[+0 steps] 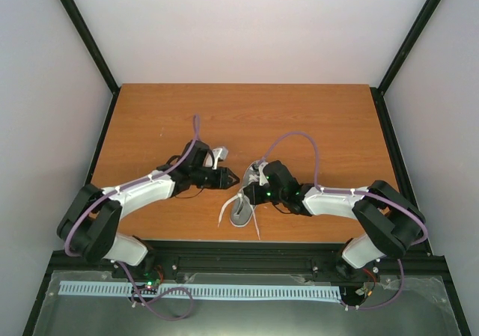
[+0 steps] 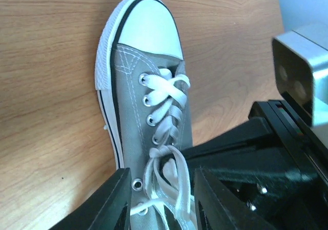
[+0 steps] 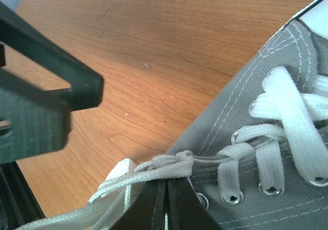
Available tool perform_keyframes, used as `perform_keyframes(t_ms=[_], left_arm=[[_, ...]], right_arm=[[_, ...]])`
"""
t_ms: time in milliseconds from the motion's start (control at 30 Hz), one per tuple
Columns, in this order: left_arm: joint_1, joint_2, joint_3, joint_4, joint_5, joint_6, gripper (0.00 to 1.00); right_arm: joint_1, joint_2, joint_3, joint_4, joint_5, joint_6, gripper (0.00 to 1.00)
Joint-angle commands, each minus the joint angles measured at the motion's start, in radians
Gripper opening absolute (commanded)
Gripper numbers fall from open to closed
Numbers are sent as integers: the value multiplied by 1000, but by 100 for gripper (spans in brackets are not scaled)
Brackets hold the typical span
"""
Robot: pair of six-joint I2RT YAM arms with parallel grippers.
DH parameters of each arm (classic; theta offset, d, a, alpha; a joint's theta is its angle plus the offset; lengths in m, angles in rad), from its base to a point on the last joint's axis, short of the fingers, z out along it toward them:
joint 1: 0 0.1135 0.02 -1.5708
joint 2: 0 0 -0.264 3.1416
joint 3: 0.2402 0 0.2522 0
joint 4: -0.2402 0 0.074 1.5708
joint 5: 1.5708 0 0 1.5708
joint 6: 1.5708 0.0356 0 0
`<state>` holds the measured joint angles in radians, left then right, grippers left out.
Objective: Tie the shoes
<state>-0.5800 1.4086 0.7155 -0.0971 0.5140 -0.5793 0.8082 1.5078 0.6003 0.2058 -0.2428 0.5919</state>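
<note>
The grey sneaker (image 1: 245, 201) with white sole and white laces lies on the table between my two grippers. In the left wrist view its white toe cap (image 2: 148, 27) points away and the laces (image 2: 166, 94) run down to a knot. My left gripper (image 2: 161, 202) is open, and its fingers (image 2: 110, 204) are in the air just left of the shoe. My right gripper (image 3: 165, 199) is shut at the knot (image 3: 180, 161), with lace strands pinched at its tips. The grey shoe side (image 3: 256, 132) fills the right of that view.
The wooden table (image 1: 299, 119) stretches behind the shoe, with black frame posts at its corners. My right arm's black body (image 2: 266, 158) sits close on the right of the left gripper. The left gripper's black finger (image 3: 46, 97) shows at the right wrist view's upper left.
</note>
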Motion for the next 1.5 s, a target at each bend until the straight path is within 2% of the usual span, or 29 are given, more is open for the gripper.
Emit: perform_keyframes(t_ms=[0, 100, 467, 1267, 1467], left_arm=[[14, 66, 60, -59, 6, 15, 35], [14, 103, 66, -35, 55, 9, 32], [14, 155, 72, 10, 174, 24, 32], [14, 191, 52, 96, 249, -19, 32], [14, 201, 43, 130, 280, -37, 26]], right_arm=[[8, -14, -20, 0, 29, 2, 3], [8, -17, -21, 1, 31, 1, 3], [8, -12, -19, 0, 26, -1, 3], [8, -3, -16, 2, 19, 2, 3], [8, 0, -16, 5, 19, 5, 3]])
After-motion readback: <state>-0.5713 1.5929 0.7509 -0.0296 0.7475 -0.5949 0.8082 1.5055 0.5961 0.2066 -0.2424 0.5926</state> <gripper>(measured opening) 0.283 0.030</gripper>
